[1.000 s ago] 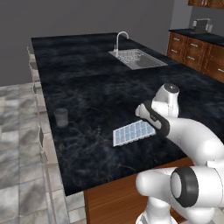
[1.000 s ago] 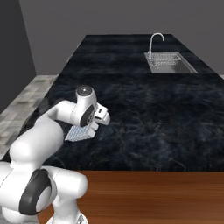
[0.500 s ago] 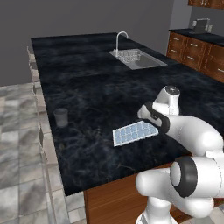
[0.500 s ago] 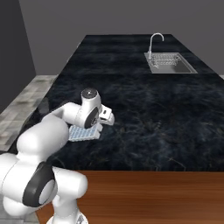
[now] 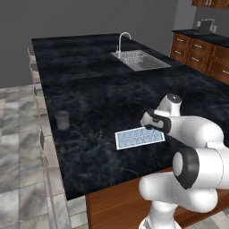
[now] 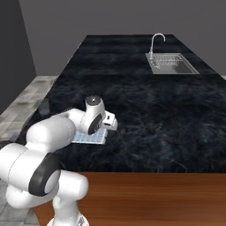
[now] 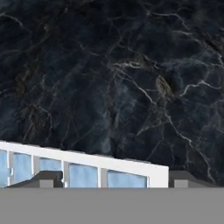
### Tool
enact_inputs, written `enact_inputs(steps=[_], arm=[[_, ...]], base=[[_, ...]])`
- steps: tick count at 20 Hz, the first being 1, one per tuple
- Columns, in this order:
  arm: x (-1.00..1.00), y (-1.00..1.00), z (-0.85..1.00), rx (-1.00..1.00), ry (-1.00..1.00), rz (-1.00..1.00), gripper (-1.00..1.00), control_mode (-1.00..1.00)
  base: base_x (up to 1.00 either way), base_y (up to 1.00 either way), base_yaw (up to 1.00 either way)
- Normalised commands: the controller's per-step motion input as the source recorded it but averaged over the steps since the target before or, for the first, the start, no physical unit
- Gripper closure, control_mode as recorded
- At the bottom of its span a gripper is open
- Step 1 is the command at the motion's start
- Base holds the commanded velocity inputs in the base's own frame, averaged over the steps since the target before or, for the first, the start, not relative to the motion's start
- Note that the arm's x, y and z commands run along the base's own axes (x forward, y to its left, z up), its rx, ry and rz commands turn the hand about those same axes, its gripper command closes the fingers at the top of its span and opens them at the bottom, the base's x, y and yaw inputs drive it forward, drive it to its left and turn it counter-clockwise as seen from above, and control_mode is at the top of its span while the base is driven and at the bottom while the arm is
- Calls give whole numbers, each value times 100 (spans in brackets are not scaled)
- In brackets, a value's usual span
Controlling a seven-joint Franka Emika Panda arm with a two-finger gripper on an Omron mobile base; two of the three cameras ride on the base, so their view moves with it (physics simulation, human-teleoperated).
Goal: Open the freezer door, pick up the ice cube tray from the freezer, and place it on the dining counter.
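Ice cube tray [image 5: 139, 137] lies flat on your dining counter [image 5: 98, 89], long axis crosswise, between the gripper's [image 7: 116, 178] open jaws.

Pale blue ice cube tray [image 5: 139, 137], seemingly flat, on dining counter [image 5: 98, 94]

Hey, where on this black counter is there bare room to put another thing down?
The dining counter is bare between the sink and the ice cube tray, and along its far left edge. It is crowded near the front: the tray sits there under the gripper, with a small grey cup to its left.
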Motion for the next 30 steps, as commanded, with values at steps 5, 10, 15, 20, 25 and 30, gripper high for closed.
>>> enact_inputs(steps=[5,10,15,20,25,30], arm=[[9,-2,-18,0,0,1,-100,-100],[13,-31,-2,0,0,0,-100,-100],[8,-39,0,0,0,0,-100,-100],[-3,3,13,0,0,0,-100,-100],[-8,59,46,-1,1,1,-100,-100],[-20,80,63,-4,0,2,-100,-100]], base=[[0,0,0],[0,0,0],[0,0,0],[0,0,0],[0,0,0],[0,0,0]])
